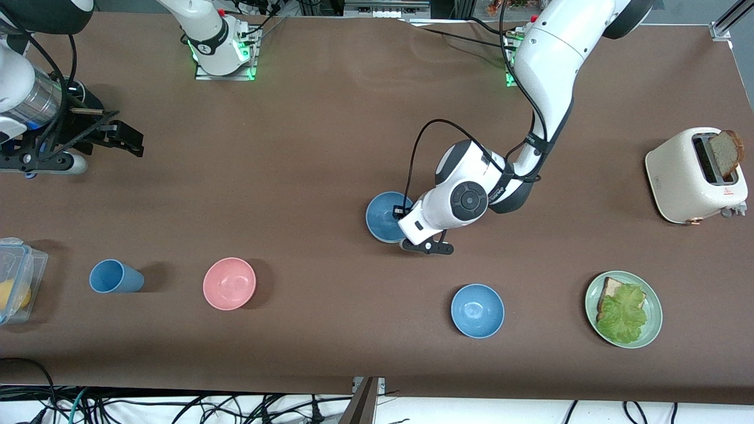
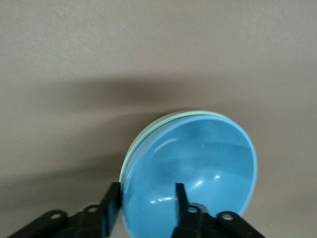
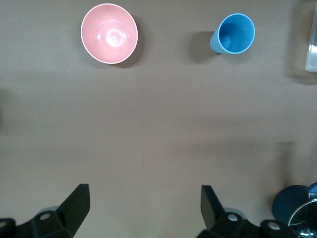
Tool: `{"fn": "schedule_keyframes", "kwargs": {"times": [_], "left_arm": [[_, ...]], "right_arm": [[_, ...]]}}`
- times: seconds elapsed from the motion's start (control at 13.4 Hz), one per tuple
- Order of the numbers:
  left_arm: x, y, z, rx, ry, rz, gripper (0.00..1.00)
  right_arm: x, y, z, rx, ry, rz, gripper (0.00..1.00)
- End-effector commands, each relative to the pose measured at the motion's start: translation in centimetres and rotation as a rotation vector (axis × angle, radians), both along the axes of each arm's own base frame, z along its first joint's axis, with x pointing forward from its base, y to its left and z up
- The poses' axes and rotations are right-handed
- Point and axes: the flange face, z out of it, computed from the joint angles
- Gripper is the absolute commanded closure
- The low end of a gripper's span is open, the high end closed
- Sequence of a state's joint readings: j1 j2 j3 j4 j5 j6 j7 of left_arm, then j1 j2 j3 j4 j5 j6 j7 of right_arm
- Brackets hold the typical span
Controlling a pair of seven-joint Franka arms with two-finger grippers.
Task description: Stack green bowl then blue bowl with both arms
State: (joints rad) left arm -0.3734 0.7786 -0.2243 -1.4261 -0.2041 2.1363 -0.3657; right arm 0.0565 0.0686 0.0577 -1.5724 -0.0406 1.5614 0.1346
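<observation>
Blue bowl point(image 2: 198, 173) in green bowl point(image 2: 148, 134) | left fingers point(image 2: 111, 201) straddle rim, parted

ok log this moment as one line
left gripper: jaws straddle blue bowl rim | blue bowl nested in green bowl | right gripper: open, waiting at right arm's end

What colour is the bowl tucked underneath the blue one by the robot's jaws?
Pale mint green; only the green bowl's rim peeks out beneath the blue bowl, clearest in the left wrist view.
</observation>
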Motion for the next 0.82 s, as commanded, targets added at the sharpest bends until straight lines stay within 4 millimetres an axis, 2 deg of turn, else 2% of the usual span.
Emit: {"fn": "schedule_keyframes", "kwargs": {"times": [0.0, 0.15, 0.3, 0.37, 0.52, 0.6, 0.74], "left_arm": [[0.5, 0.9, 2.1, -0.01, 0.009, 0.015, 0.0], [1.1, 2.1, 3.4, -0.007, 0.019, 0.021, 0.0], [1.6, 3.9, 6.1, 0.001, 0.024, 0.029, 0.0], [2.0, 5.3, 7.5, 0.012, 0.027, 0.038, 0.0], [3.3, 9.2, 11.5, 0.106, -0.049, 0.036, 0.0], [3.6, 10.9, 13.7, 0.159, -0.085, 0.028, 0.0], [3.7, 14.3, 16.8, 0.235, -0.086, 0.037, 0.0]], "right_arm": [[0.1, -0.2, 0.6, -0.005, 0.005, 0.012, 0.01], [0.1, -0.2, 0.6, -0.005, 0.005, 0.012, 0.01], [0.1, -0.2, 0.5, -0.006, 0.006, 0.012, 0.01], [0.1, -0.2, 0.6, -0.005, 0.005, 0.012, 0.01], [0.1, -0.2, 0.6, -0.005, 0.005, 0.012, 0.01], [0.1, -0.2, 0.6, -0.005, 0.005, 0.012, 0.01], [0.1, -0.2, 0.6, -0.005, 0.005, 0.011, 0.01]]}}
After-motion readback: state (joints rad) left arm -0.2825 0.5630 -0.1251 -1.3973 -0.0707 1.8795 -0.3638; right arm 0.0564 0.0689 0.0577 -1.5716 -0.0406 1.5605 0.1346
